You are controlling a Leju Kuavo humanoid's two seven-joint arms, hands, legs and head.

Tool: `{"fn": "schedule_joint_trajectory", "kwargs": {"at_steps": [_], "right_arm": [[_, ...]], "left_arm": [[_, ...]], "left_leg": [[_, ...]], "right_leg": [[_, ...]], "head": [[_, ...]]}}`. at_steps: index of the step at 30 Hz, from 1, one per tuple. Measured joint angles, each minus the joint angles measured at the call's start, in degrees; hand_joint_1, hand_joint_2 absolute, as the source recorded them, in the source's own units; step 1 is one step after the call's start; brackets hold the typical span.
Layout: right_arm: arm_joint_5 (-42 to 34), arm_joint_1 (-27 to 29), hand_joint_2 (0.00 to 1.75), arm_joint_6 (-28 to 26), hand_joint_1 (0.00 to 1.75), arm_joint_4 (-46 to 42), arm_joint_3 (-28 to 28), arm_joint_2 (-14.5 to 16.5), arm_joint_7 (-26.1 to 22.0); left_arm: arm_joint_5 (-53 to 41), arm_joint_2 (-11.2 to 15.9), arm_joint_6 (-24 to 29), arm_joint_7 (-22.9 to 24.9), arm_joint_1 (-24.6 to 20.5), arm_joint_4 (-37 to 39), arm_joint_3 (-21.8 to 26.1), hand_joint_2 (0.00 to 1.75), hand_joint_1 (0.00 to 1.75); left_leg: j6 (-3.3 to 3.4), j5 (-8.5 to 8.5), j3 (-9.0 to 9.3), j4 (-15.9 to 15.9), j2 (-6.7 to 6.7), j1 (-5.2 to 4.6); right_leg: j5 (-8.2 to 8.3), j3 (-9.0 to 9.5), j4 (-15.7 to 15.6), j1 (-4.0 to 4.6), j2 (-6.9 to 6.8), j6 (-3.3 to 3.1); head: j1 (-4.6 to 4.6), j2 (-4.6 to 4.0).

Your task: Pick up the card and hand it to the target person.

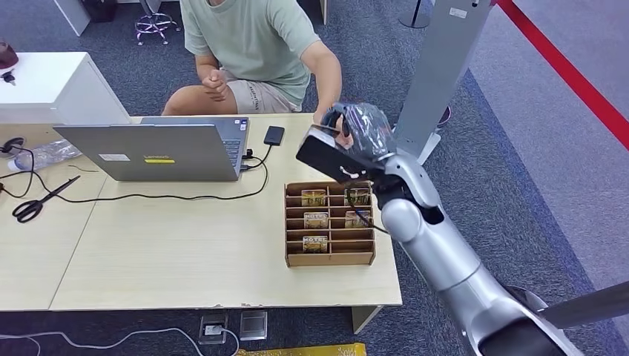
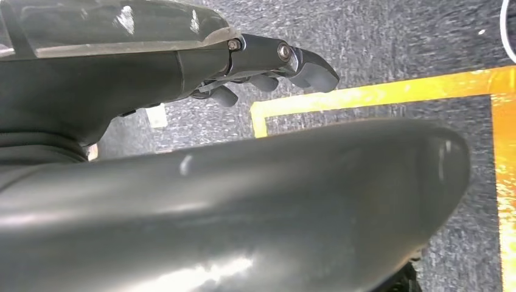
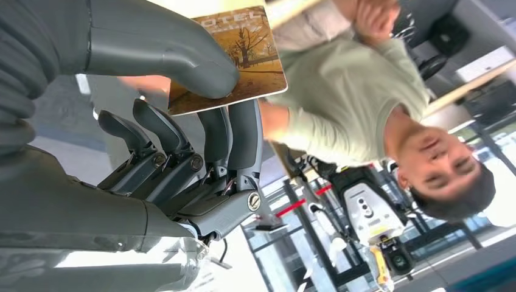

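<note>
My right hand (image 1: 356, 130) is raised over the table's far right corner, just in front of the seated person (image 1: 252, 44) in a pale green shirt. In the right wrist view the hand (image 3: 182, 140) pinches a brown card (image 3: 243, 55) with a tree picture between the thumb and the fingers. The person (image 3: 347, 91) faces it, with an arm reaching close behind the card. In the head view the hand's back hides the card. My left hand (image 2: 268, 67) hangs over the carpet, holding nothing, its fingers loosely apart.
A wooden card rack (image 1: 330, 256) holding several cards (image 1: 315, 219) stands on the table (image 1: 185, 259) under my right arm. A laptop (image 1: 170, 148), a black device (image 1: 274, 135), cables and scissors (image 1: 37, 200) lie to the left. A grey pillar (image 1: 445, 67) rises at the right.
</note>
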Motion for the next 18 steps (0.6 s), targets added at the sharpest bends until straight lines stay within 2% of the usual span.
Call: {"fn": "schedule_joint_trajectory", "kwargs": {"at_steps": [2,5,12,16,18], "right_arm": [[-0.7,-4.9,1.75,-0.3,1.68,6.1,0.8,1.3,0.1],[-0.8,-8.8,1.75,-0.7,1.68,13.1,1.7,2.6,0.6],[-0.1,-11.1,1.75,-1.8,1.68,22.8,3.4,4.8,0.7],[0.2,-11.3,1.75,-1.9,0.00,26.3,4.1,5.6,0.7],[0.4,-11.3,1.75,-2.0,0.00,27.4,4.3,5.8,0.7]], "left_arm": [[0.1,0.0,0.0,0.2,0.0,0.0,-0.1,0.00,0.00],[0.4,0.0,0.1,1.0,0.2,0.0,-0.4,0.00,0.00],[1.1,0.1,0.2,2.1,0.5,0.0,-0.6,0.00,0.00],[1.1,0.1,0.2,1.9,0.6,0.0,-0.7,0.00,0.00],[1.1,0.1,-0.2,1.6,0.6,0.0,-0.8,0.00,0.00]], "left_leg": [[-0.02,0.01,0.00,0.0,-0.01,0.00],[-0.02,0.01,-0.02,0.0,-0.03,0.00],[-0.01,0.00,-0.04,0.0,-0.03,-0.01],[-0.01,0.00,-0.01,0.0,-0.02,-0.01],[-0.01,0.01,0.00,0.0,-0.02,0.00]], "right_leg": [[0.01,0.00,0.0,0.00,-0.01,-0.01],[0.01,-0.01,0.0,0.00,0.00,-0.01],[0.01,-0.02,0.0,0.00,0.00,-0.01],[0.04,-0.02,0.0,0.00,0.01,0.00],[0.06,-0.02,0.0,0.00,0.01,-0.01]], "head": [[-0.05,0.00],[0.00,0.01],[0.11,0.01],[0.08,0.00],[0.05,0.01]]}}
